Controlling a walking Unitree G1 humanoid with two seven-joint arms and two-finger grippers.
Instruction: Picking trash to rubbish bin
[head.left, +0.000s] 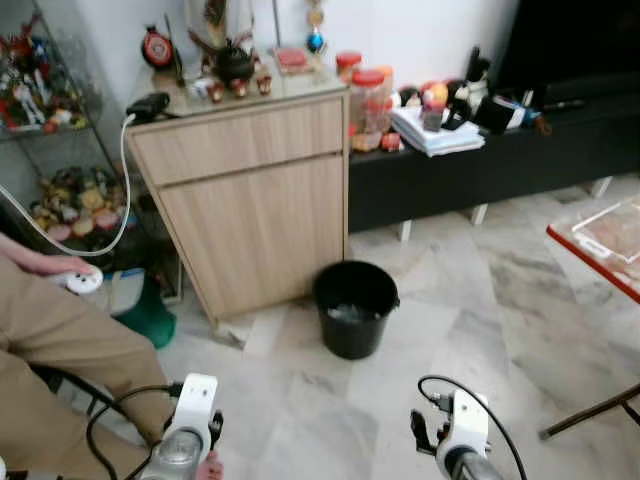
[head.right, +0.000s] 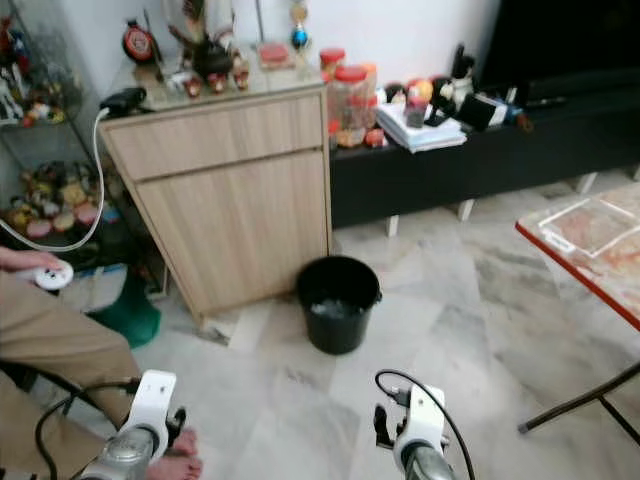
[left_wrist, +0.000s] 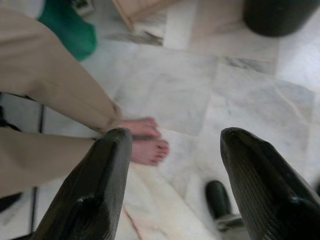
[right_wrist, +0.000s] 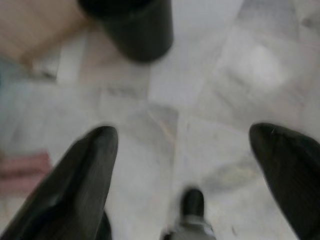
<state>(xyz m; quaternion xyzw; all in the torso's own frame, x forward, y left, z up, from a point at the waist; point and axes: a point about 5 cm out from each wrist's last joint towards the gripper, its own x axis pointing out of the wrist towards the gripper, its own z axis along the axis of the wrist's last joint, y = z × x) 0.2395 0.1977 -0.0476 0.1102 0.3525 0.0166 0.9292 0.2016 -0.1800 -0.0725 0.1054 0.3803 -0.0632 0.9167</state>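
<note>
The black rubbish bin stands on the marble floor beside the wooden cabinet, well ahead of both sets of fingers. The left gripper and right gripper hang released, holding nothing. A person's bare feet lie just beyond the left fingers.

Black bin on marble floor

Wooden cabinet beside low black bench, seated person's legs nearby.
</note>
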